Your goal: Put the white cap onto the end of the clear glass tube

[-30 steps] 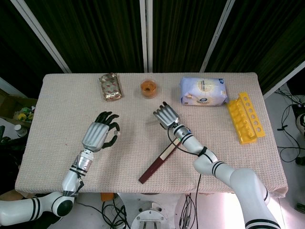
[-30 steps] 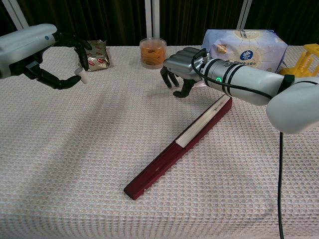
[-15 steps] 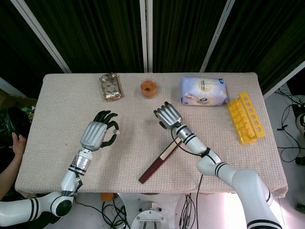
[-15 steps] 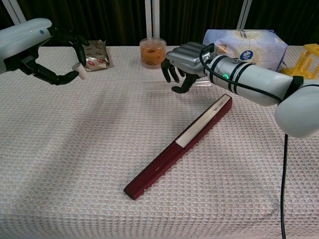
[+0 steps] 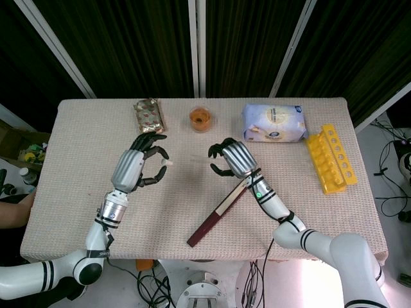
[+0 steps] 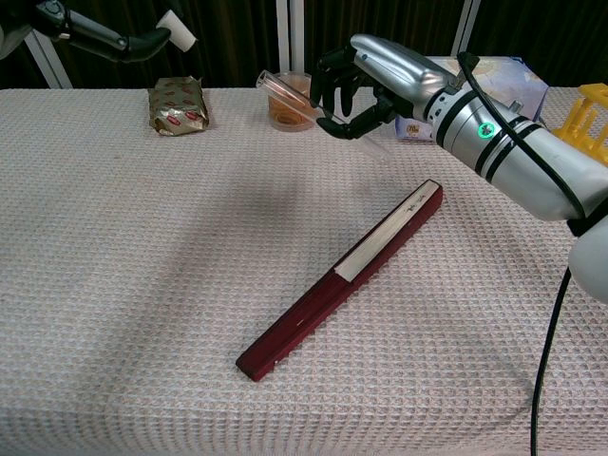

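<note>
The white cap (image 6: 175,23) is pinched between the fingertips of the left hand (image 5: 142,162), raised above the table (image 5: 77,192) near its left rear area. The clear glass tube (image 6: 290,96) is held in the curled fingers of the right hand (image 6: 366,81), also lifted off the table, with its open end pointing toward the left hand. Cap and tube are well apart, so the fitting step is judged not yet begun. Several faults are considered possible from this position. The tube is tilted, and the cap's opening (hidden in both views) cannot be confirmed to face it; misalignment would cause the cap to strike the rim and slip from the light pinch. The glass is smooth and could rotate or slide within the fingers when pushed endwise. A dropped part could land on the dark red folded fan (image 5: 218,212) or roll toward the snack packet (image 5: 148,116).
</note>
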### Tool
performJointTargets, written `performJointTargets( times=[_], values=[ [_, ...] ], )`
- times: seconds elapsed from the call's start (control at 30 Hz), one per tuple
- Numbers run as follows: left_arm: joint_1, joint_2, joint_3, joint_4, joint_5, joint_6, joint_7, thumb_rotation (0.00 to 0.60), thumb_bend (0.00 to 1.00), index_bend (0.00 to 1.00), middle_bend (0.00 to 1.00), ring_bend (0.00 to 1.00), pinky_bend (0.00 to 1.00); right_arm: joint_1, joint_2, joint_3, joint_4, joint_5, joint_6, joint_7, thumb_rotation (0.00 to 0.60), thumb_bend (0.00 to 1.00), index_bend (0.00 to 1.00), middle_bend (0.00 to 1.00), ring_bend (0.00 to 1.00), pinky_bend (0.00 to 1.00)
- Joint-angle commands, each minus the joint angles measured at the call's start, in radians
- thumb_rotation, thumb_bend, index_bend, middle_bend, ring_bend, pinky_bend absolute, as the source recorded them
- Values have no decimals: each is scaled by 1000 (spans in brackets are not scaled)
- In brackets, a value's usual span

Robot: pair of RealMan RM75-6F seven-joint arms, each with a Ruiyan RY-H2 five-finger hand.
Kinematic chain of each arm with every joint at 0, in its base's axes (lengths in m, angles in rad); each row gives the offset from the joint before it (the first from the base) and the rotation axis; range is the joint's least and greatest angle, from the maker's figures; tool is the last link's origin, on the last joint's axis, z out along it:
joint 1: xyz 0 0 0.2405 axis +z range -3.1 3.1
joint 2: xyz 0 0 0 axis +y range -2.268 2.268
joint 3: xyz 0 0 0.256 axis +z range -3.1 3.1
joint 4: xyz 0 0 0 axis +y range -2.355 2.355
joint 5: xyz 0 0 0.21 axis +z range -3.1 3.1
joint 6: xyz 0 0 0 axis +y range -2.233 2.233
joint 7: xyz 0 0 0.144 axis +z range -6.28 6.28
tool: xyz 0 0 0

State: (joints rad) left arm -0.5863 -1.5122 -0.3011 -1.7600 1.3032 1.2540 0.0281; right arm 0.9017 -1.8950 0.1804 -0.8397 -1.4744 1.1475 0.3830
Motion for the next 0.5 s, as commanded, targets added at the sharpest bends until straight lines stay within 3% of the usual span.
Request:
performJointTargets(
  times=[0.03, 0.5],
  values=[
    [-16, -25, -18, 11, -4, 7, -7, 600, 456, 598, 178, 85, 102, -16, -9, 15, -37, -8, 34, 46, 600, 588, 780, 692, 507, 386],
    [-36, -42, -26, 13, -30, 7, 25, 600, 455, 598, 178, 85, 102, -15, -36, 37, -45, -27, 74, 113, 600, 609, 786, 692, 508, 400]
  ],
)
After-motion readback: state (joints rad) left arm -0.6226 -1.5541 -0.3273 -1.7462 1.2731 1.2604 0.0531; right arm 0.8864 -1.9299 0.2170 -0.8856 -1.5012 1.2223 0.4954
